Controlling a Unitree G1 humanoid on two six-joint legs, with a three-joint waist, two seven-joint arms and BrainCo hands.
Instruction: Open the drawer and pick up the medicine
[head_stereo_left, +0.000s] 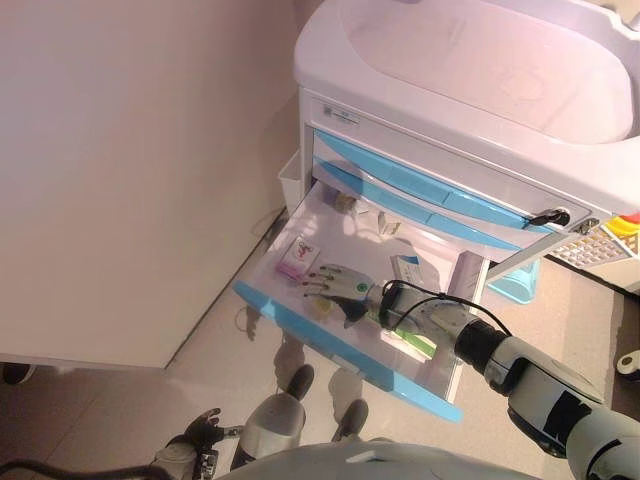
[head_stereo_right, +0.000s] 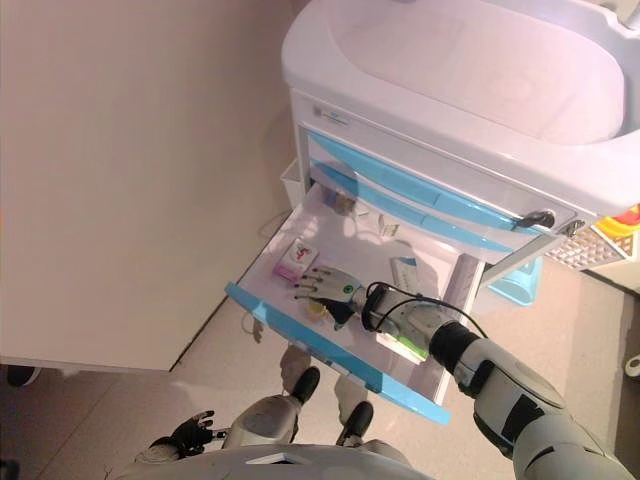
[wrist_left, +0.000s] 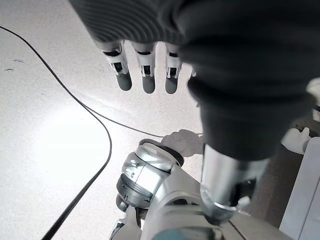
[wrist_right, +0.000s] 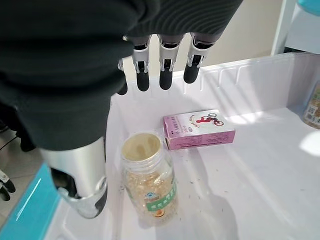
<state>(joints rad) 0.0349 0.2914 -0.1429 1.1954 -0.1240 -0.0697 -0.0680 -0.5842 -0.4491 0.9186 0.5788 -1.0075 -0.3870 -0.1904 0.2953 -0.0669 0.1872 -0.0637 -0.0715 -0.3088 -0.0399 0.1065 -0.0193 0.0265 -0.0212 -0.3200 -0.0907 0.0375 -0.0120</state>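
The cart's lower drawer (head_stereo_left: 340, 350), white with a blue front, stands pulled out. In it lie a small glass medicine bottle (wrist_right: 150, 180) with yellow contents and a pale lid, and a pink medicine box (wrist_right: 197, 130), which also shows in the left eye view (head_stereo_left: 297, 258). My right hand (head_stereo_left: 340, 285) is inside the drawer, just above the bottle, with its fingers (wrist_right: 165, 65) straight and its thumb (wrist_right: 85, 185) beside the bottle, holding nothing. My left hand (head_stereo_left: 200, 430) hangs low over the floor, its fingers (wrist_left: 145, 75) straight and empty.
More boxes lie in the drawer at the right (head_stereo_left: 410, 268) and near the front (head_stereo_left: 415, 345). Another small bottle (wrist_right: 312, 107) stands at the drawer's far side. Two closed blue drawers (head_stereo_left: 400, 180) sit above. A wall (head_stereo_left: 120, 180) stands to the left, and a blue bin (head_stereo_left: 515, 285) beside the cart.
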